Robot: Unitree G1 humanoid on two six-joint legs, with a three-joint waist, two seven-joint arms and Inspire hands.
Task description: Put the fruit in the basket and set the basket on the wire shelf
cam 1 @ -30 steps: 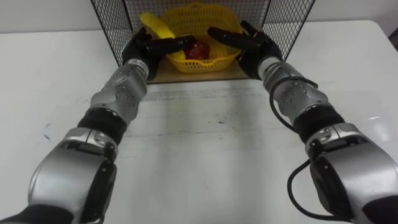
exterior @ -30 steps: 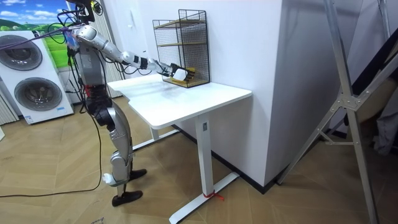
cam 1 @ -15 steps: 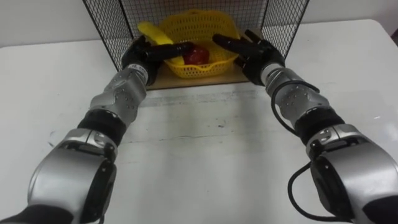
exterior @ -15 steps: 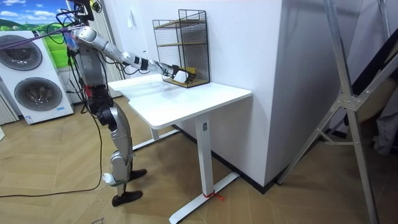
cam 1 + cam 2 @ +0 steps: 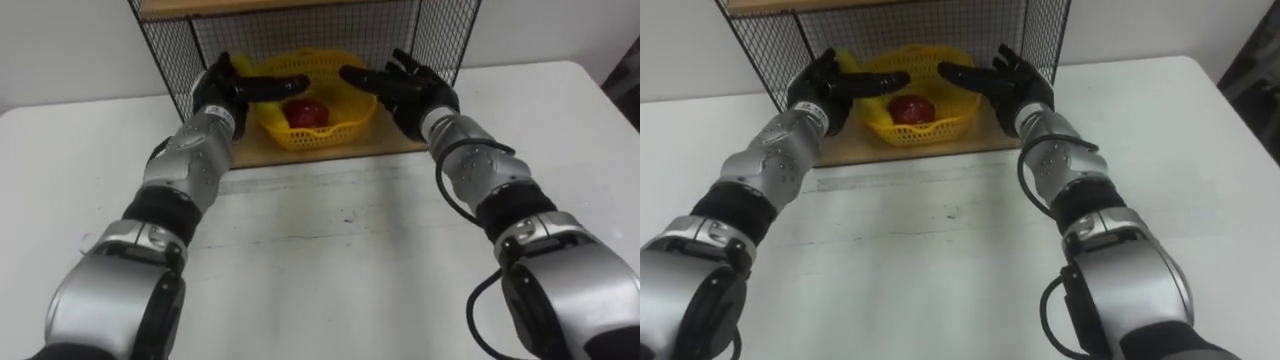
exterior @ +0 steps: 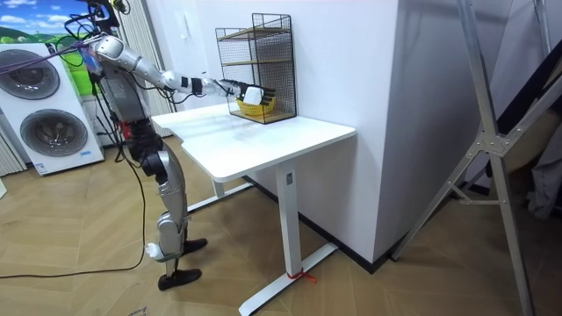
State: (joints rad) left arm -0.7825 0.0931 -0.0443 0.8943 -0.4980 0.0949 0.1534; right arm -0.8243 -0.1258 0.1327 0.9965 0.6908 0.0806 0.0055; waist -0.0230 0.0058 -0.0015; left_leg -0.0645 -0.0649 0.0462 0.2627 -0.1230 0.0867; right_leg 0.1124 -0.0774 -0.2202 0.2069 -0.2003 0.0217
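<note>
- Our left hand [image 5: 222,92] sits at the left rim of the basket [image 5: 345,110], fingers straight and reaching over it, gripping nothing.
- Our right hand [image 5: 412,85] is at the right rim, likewise spread and holding nothing. We cannot tell whether either hand touches the basket.
- The basket rests on the bottom board [image 5: 330,148] of the shelf [image 5: 445,35], holding a red fruit [image 5: 304,113] and a banana [image 5: 243,66].
- Wire side panels flank both hands, and an upper board [image 5: 250,6] hangs above.
- The shelf stands on a white table [image 5: 330,260]; washing machines [image 6: 44,123] stand at the room view's left.
</note>
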